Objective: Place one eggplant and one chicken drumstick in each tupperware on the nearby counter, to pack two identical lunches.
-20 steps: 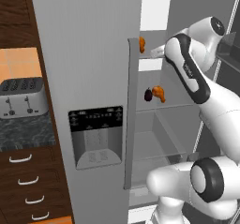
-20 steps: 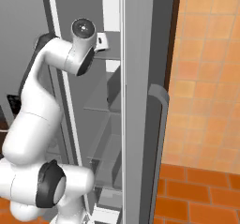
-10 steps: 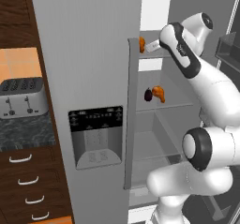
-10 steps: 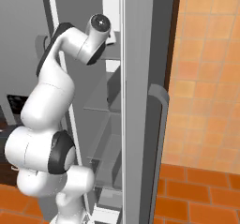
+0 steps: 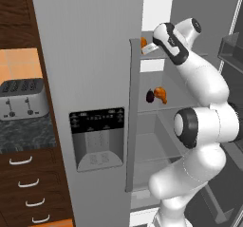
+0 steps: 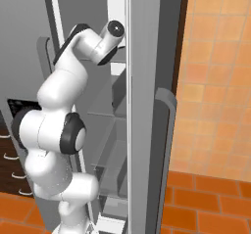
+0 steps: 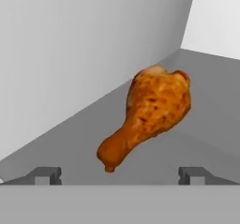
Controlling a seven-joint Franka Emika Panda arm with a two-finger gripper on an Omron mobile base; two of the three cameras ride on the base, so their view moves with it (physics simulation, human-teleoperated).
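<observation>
We see our gripper spread wide with nothing between its tips, reaching into the open fridge at an upper shelf. One chicken drumstick lies on that shelf just beyond the fingertips, thin bone end toward us, fat end farther in, untouched. From the left base view, another chicken drumstick sits on a lower shelf, touching an eggplant on its left. A toaster stands on the counter far left.
</observation>
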